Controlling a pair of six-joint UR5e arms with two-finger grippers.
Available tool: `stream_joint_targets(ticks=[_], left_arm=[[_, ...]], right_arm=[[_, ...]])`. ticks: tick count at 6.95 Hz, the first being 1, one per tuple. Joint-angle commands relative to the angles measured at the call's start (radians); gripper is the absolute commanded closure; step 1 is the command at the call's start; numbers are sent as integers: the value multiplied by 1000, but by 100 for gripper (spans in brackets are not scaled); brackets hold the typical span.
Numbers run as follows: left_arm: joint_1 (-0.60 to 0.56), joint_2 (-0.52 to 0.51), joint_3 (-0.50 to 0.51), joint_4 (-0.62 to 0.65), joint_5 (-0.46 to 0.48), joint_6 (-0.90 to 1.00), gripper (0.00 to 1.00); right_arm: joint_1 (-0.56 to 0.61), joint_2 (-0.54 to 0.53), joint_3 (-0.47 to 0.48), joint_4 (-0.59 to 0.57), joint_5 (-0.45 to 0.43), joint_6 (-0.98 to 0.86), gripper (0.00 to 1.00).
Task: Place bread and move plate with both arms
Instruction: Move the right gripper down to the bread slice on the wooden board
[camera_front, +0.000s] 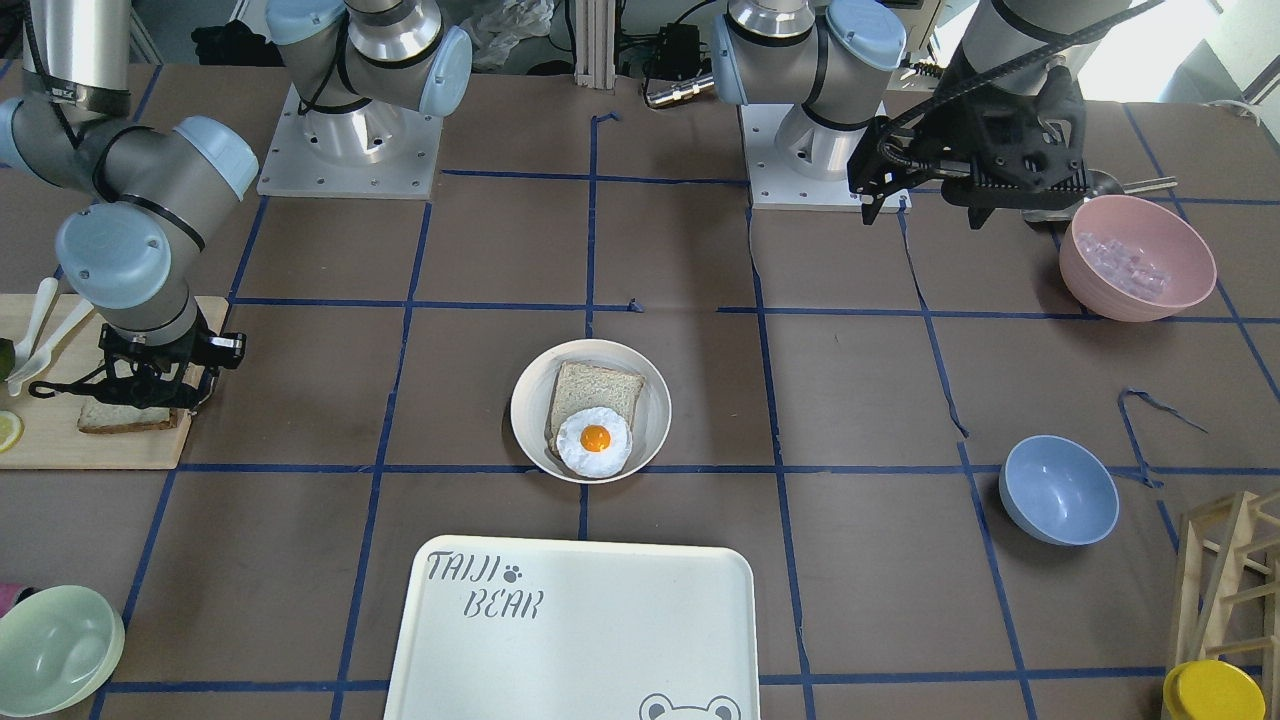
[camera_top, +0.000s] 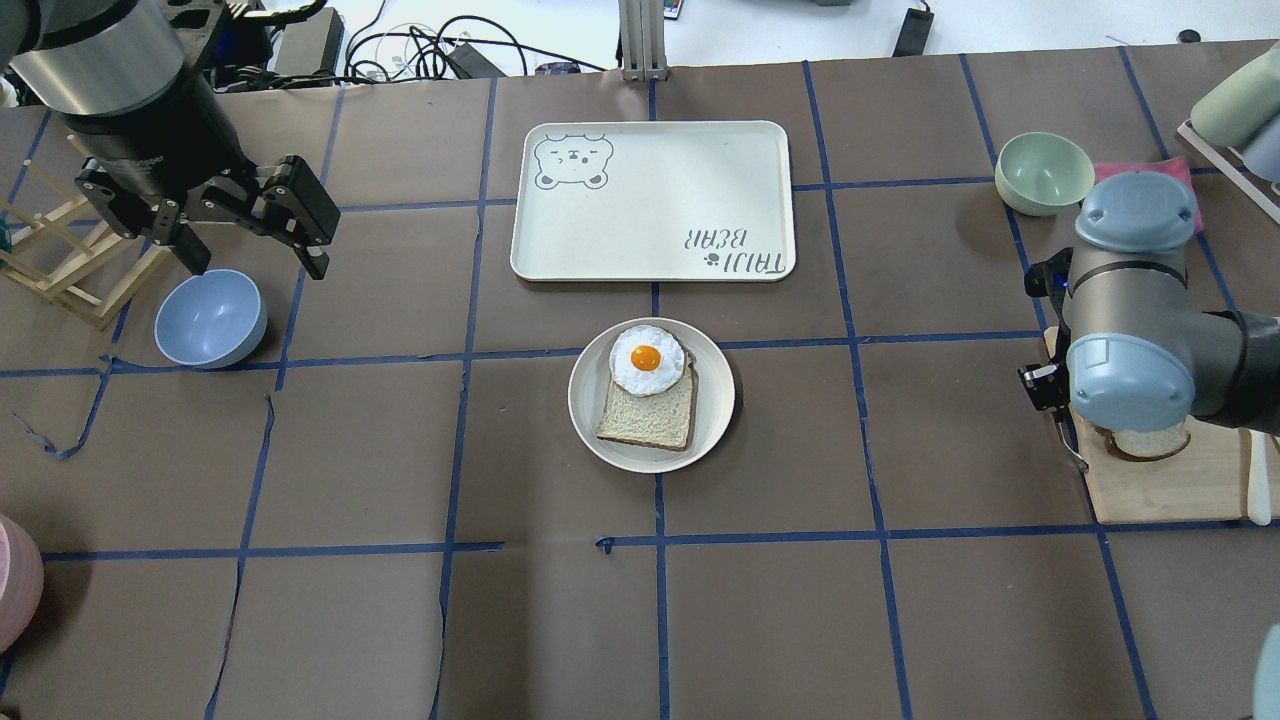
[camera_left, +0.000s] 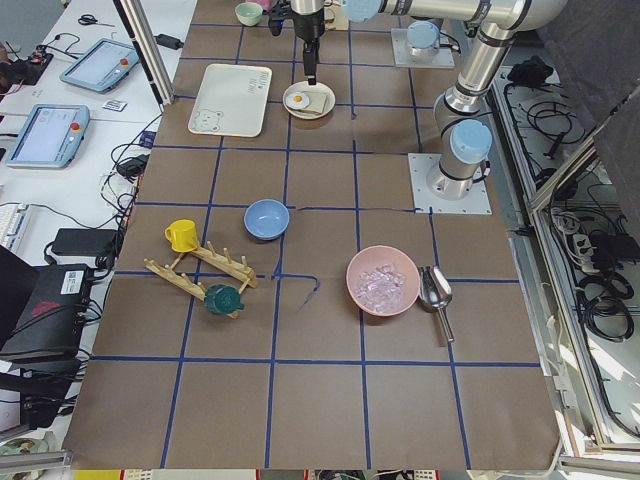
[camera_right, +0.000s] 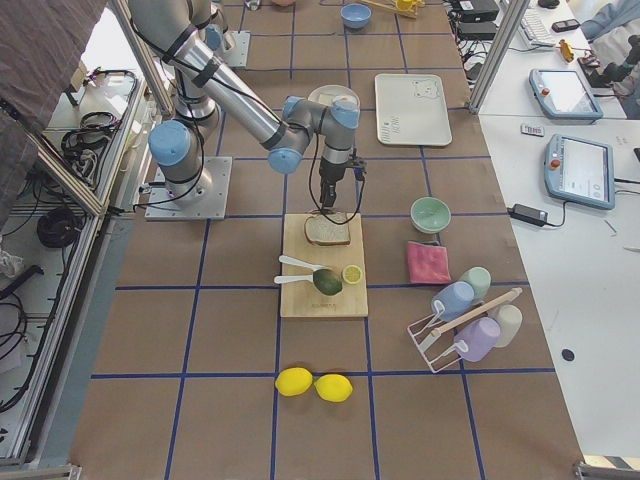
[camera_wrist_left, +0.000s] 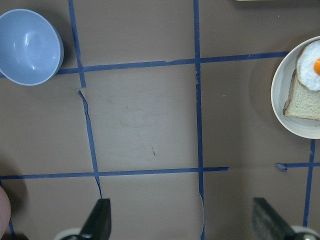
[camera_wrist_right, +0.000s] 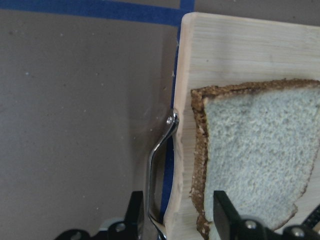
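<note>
We've got the large greyish-white bread slice with a dark brown crust (camera_wrist_right: 255, 165) lying flat on the pale wooden cutting board (camera_front: 100, 450), at the robot's right end of the brown paper-covered bench (camera_top: 400, 450). It sits near the board edge that faces bench centre.

The black two-finger right pincer (camera_front: 150, 388) is down low over that spot with its fingers (camera_wrist_right: 222, 212) apart. In the wrist view one finger is over the bread slice and the other is past the board edge, over the bench. It has nothing clamped, and we can't tell whether it touches. A thin bent metal piece (camera_wrist_right: 150, 190) runs just beside that board edge.

The round cream-white deep-rimmed plate (camera_top: 715, 400) is mid-bench, well apart from the board. It carries a smaller paler-crusted slice (camera_top: 650, 420) with a fried egg (camera_top: 647, 360) on the end nearest the tray. The cream rectangular "TAIJI BEAR" tray (camera_top: 650, 200) is near the plate on the operators' side, not touching it.

The black left pincer (camera_top: 256, 262) hangs above the bench at the robot's left, with its fingers (camera_wrist_left: 100, 220) spread wide and nothing between them. A light-blue round bowl (camera_top: 210, 318) sits on the bench near it.
</note>
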Motion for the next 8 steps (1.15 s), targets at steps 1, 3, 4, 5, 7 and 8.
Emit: stream_joint_targets(ticks=[1,3,4,5,7,8], left_arm=[[0,1,0,0,0,0,0],[0,-1,0,0,0,0,0],[0,1,0,-2,0,0,0],[0,1,0,0,0,0,0],[0,-1,0,0,0,2,0],[0,-1,0,0,0,2,0]], right_arm=[[-2,11,2,-2,-3,-64,48],[-2,12,-2,-1,-12,-68,55],[-2,12,-5,7,-13,-69,55],[-4,12,-5,7,-15,-71,55],[-49,14,-4,7,-12,-72,55],[-62,14,-2,10,-10,-71,55]])
